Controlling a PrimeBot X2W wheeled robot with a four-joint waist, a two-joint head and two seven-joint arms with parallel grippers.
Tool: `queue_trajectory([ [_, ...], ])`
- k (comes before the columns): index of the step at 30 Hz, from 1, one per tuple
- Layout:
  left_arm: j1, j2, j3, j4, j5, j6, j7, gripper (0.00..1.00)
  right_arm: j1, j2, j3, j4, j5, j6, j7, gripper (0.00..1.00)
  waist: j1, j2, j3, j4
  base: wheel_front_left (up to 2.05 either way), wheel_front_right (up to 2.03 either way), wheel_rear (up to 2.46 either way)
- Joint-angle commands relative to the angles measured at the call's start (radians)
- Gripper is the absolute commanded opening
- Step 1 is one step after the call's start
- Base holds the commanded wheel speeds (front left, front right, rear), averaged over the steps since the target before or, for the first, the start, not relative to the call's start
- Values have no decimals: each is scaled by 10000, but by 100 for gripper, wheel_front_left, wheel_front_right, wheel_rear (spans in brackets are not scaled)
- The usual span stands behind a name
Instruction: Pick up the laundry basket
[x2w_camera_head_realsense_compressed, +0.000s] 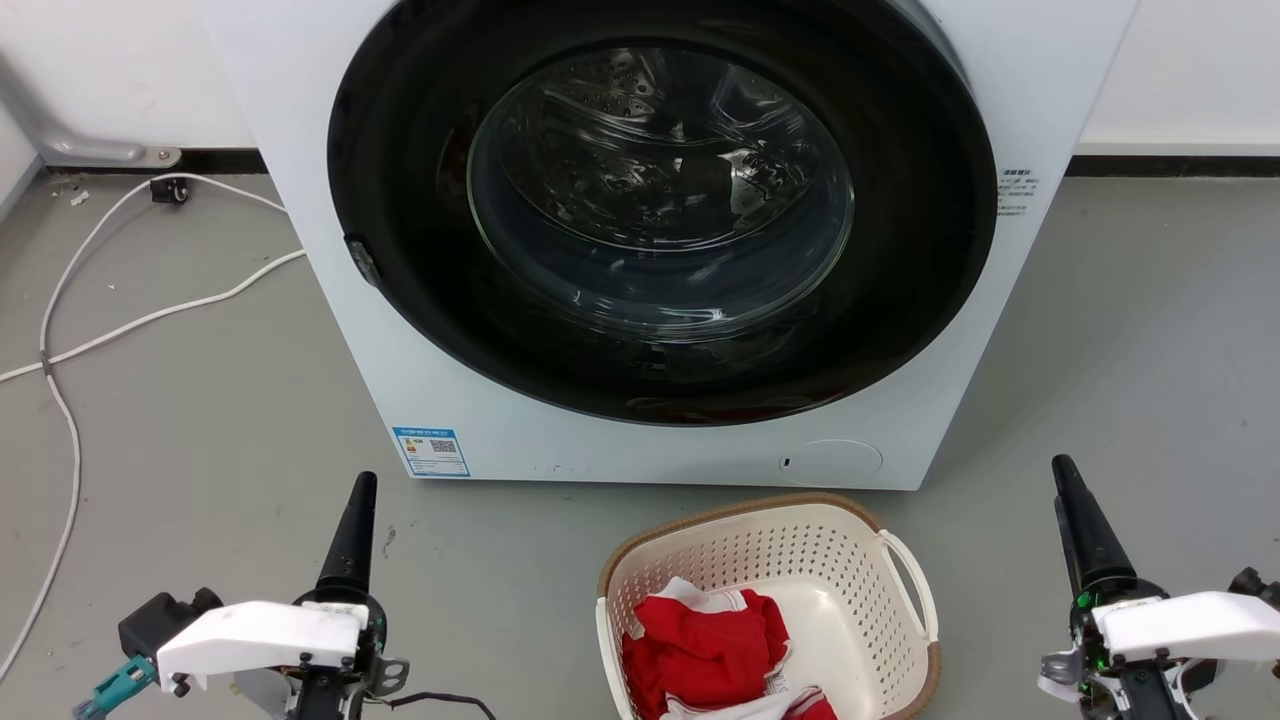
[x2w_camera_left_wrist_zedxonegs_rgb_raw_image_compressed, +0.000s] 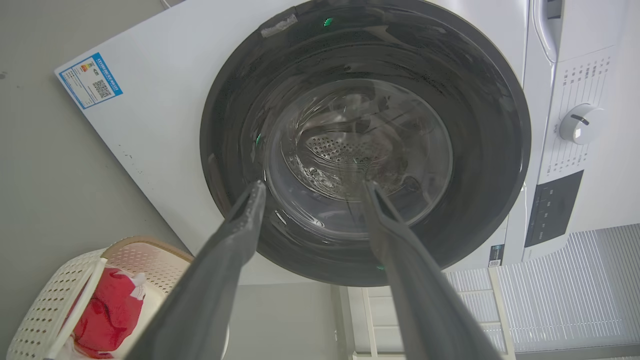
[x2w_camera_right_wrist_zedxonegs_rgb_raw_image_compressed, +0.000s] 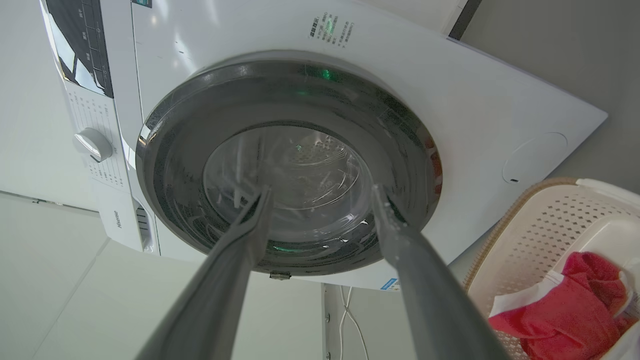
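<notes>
The laundry basket (x2w_camera_head_realsense_compressed: 745, 512) stands on the grey floor just in front of the washer, at the bottom middle of the head view. It is cream with perforated walls, a brown rim and a white loop handle (x2w_camera_head_realsense_compressed: 916, 590) on its right side. Red and white clothes (x2w_camera_head_realsense_compressed: 705, 640) lie inside it. My left gripper (x2w_camera_head_realsense_compressed: 362, 492) hangs to the basket's left and my right gripper (x2w_camera_head_realsense_compressed: 1066, 478) to its right, both well apart from it. The left wrist view shows the left gripper (x2w_camera_left_wrist_zedxonegs_rgb_raw_image_compressed: 312, 187) open and empty, with the basket (x2w_camera_left_wrist_zedxonegs_rgb_raw_image_compressed: 45, 305) at lower left. In the right wrist view the right gripper (x2w_camera_right_wrist_zedxonegs_rgb_raw_image_compressed: 322, 192) is open too, basket (x2w_camera_right_wrist_zedxonegs_rgb_raw_image_compressed: 530, 240) at lower right.
A white front-loading washer (x2w_camera_head_realsense_compressed: 480, 430) with its round dark glass door (x2w_camera_head_realsense_compressed: 660, 190) shut stands right behind the basket. A white cable (x2w_camera_head_realsense_compressed: 60, 400) snakes over the floor at the left. Bare grey floor lies on both sides of the basket.
</notes>
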Motion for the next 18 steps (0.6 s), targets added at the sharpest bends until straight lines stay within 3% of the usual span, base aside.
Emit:
queue_trajectory([
  [1, -61, 29, -84, -291, 501, 119, -123, 100, -23, -25, 65, -323, -601, 2, -127, 100, 0, 0, 3, 1, 0, 0, 0],
  [18, 148, 34, -687, -796, 3398, 674, -797, 100, 375, -33, 398, -1199, -4152, 2, -808, 100, 0, 0, 7, 12, 0, 0, 0],
])
